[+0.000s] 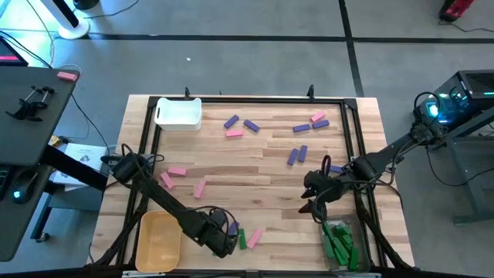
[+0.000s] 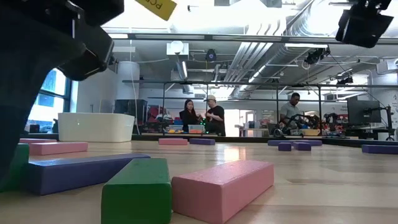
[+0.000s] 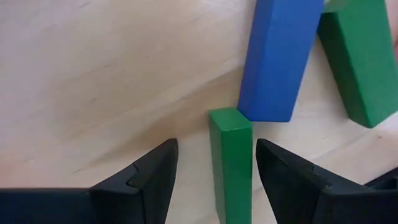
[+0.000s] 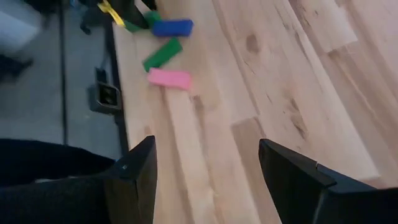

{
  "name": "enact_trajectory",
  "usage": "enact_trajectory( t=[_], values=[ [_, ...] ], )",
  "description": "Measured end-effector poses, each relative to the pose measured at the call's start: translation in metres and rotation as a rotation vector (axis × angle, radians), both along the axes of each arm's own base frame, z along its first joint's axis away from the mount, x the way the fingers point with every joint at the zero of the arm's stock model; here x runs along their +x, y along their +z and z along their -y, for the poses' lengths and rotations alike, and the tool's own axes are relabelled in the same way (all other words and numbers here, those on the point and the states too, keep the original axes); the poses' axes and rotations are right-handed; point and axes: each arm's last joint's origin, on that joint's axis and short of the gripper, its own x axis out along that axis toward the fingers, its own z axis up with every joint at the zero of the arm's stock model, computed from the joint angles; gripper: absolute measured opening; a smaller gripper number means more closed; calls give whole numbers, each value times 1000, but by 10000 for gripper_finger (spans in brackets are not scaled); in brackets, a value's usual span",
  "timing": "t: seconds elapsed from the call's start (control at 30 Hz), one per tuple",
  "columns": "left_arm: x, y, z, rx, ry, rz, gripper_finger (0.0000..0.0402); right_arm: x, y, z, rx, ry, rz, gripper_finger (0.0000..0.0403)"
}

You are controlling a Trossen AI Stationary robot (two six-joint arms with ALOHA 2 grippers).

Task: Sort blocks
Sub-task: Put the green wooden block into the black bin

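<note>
Item in hand: one green block [image 3: 231, 163], lying flat on the wooden surface [image 1: 262, 166] directly between the two fingers of my left claw [image 3: 216, 180], with bare wood showing on either side of it, so I read the claw as part open, straddling and holding nothing. Just beyond the fingertips, touching the far end of that block, lies a purple block [image 3: 278, 59] (it reads blue through the wrist camera), and beside that a second green block [image 3: 364, 62]. To grip well, I judge I should keep the claw centred over the block, lower until the fingertips sit near the wood, then close squarely on its long sides; I would stay back from its far end so the purple neighbour is not dragged along. Destination, as I judge it: the clear bin [image 1: 340, 245] already holding green blocks, well off to the side under my right arm. Right claw [image 4: 205, 180]: open and empty, hovering above bare wood next to that bin, with a pink block [image 4: 169, 78] far ahead of it. Other stock: a yellow bin [image 1: 158, 239] just beside the left claw, a white bin [image 1: 179, 113] at the far corner, and loose pink and purple blocks scattered across the middle and far surface.
</note>
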Motion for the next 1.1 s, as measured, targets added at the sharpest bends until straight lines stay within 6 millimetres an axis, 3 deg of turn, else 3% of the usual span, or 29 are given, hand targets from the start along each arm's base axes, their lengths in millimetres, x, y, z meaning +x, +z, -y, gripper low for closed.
enact_trajectory(
  t=[0.4, 0.5, 0.63, 0.73, 0.83, 1.0, 1.1],
  values=[
    [-10, -15, 14, 99, -152, 11, 194, 10, 16, -10, 245, -119, 137, 217],
    [-14, -16, 16, 122, -193, 13, 148, 11, 20, -13, 274, -168, 180, 217],
    [-16, -10, 20, 140, -259, 44, 42, 14, 25, -13, 281, -216, 254, 217],
    [-17, -1, 23, 126, -277, 89, 28, 17, 29, -14, 296, -232, 306, 217],
    [-20, 18, 21, 120, -282, 139, 31, 18, 33, -14, 288, -206, 351, 217],
    [-20, 76, 10, 185, -282, 403, 29, 19, 34, -15, 221, -150, 390, 217],
    [-15, 114, -7, 314, -175, 631, 29, 19, 36, -15, 171, -105, 427, 217]
  ],
)
